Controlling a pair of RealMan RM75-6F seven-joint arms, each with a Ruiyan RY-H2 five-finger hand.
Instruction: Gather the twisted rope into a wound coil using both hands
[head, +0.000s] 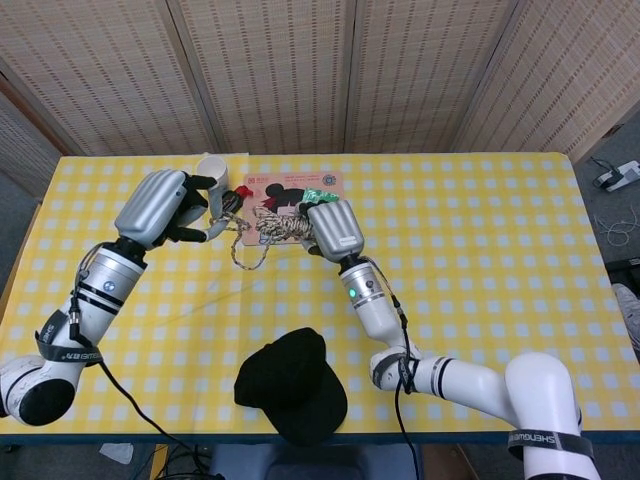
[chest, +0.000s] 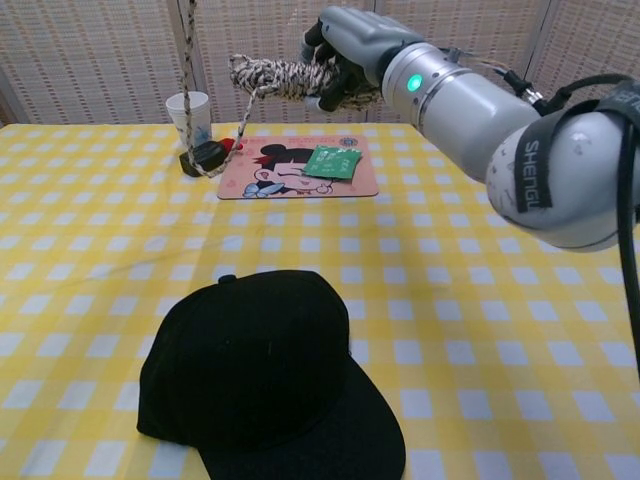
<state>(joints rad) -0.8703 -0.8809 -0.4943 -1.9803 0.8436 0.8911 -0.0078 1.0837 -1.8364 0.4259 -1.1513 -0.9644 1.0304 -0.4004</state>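
The twisted rope (head: 272, 225) is a speckled beige and black cord, mostly wound into a bundle (chest: 275, 76) held in the air above the table. My right hand (head: 334, 229) grips that bundle at its right end. My left hand (head: 160, 207) holds the free strand near the cup, raised high; the chest view shows only the strand (chest: 189, 70) hanging from above the frame's top. A slack loop (head: 246, 255) of rope dangles between the two hands above the table.
A black cap (chest: 265, 375) lies at the near edge. A cartoon mat (chest: 300, 170) with a green packet (chest: 332, 161) sits at the back, beside a black and red object (chest: 204, 156) and a white paper cup (chest: 188, 112).
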